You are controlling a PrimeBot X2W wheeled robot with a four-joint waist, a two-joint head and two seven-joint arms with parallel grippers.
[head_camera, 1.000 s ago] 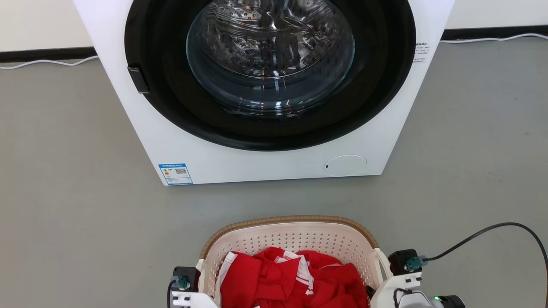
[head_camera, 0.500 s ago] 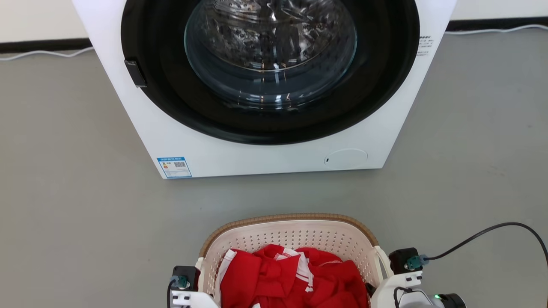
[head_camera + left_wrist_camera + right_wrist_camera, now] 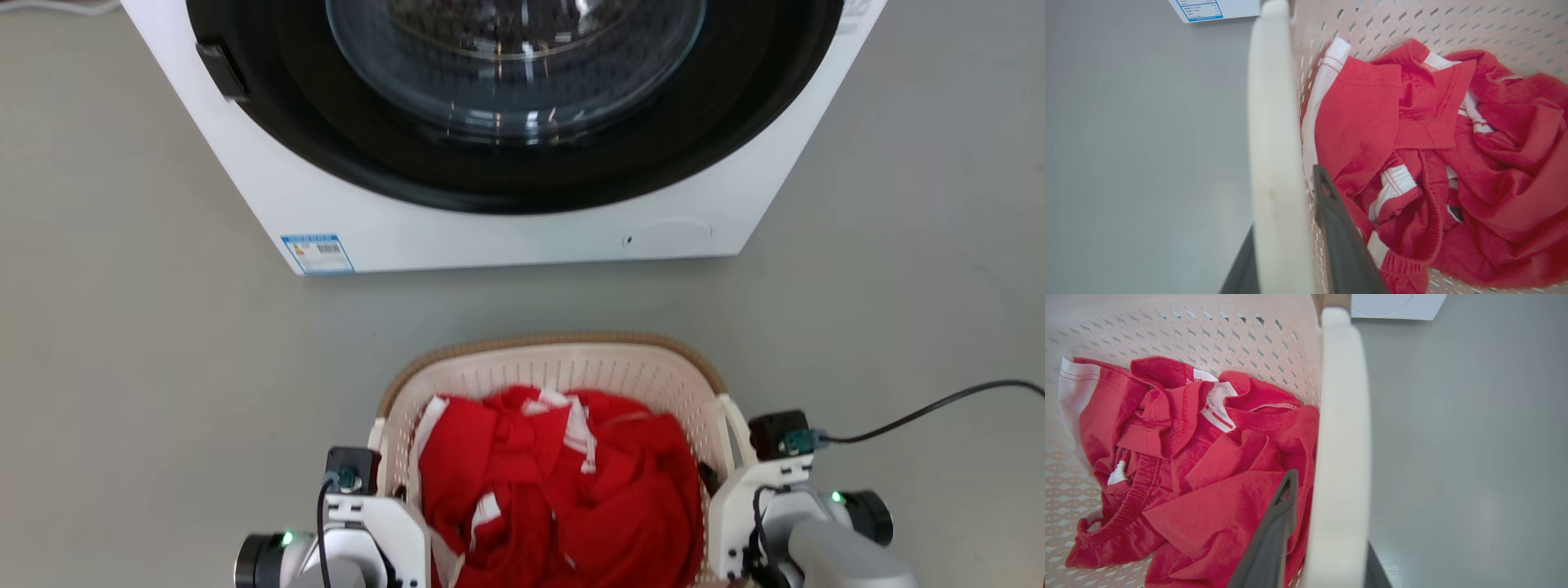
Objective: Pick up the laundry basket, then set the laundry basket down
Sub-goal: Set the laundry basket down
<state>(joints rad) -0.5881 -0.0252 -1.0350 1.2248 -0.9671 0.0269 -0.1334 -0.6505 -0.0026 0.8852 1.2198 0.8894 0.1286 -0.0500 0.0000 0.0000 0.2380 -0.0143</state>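
The laundry basket [image 3: 563, 367] is cream-white and perforated, with a brown woven-look rim, and stands low in the head view in front of the washer. Red and white clothes [image 3: 563, 482] fill it. My left gripper [image 3: 390, 492] is shut on the basket's left white handle [image 3: 1274, 155], one dark finger [image 3: 1339, 228] inside the wall and the other outside. My right gripper [image 3: 709, 480] is shut on the right white handle [image 3: 1341, 457] in the same way, its inner finger [image 3: 1274, 535] against the clothes. I cannot tell whether the basket touches the floor.
A white front-loading washer [image 3: 490, 233] with a closed round glass door stands just beyond the basket. A black cable [image 3: 939, 404] runs from my right wrist across the grey floor [image 3: 163, 367]. Bare floor lies on both sides.
The head view has tilted down and closed in: the washer sits higher and larger, and more of both wrists shows. Both grippers keep their hold on the basket handles.
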